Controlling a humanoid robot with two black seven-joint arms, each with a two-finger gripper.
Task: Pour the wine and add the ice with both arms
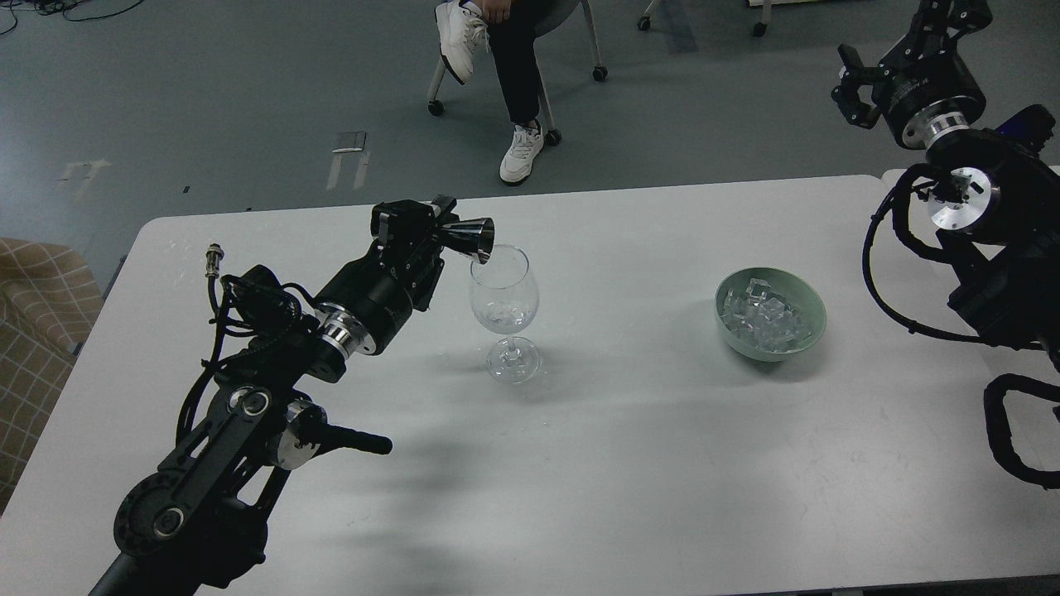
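Observation:
A clear wine glass (505,306) stands upright on the white table (629,430), with a little clear liquid in its bowl. My left gripper (435,232) is shut on a shiny metal jigger (469,237), tipped on its side with its mouth at the glass's left rim. Clear ice cubes (763,319) fill a pale green bowl (807,327) to the right of the glass. My right gripper (857,83) is raised off the table at the far right, well above and beyond the bowl; its fingers look spread and hold nothing.
A seated person's legs and white shoes (522,153) and a wheeled chair are on the floor beyond the table's far edge. A checked seat (37,314) stands at the left of the table. My right arm's cables (1014,430) loop over the table's right end.

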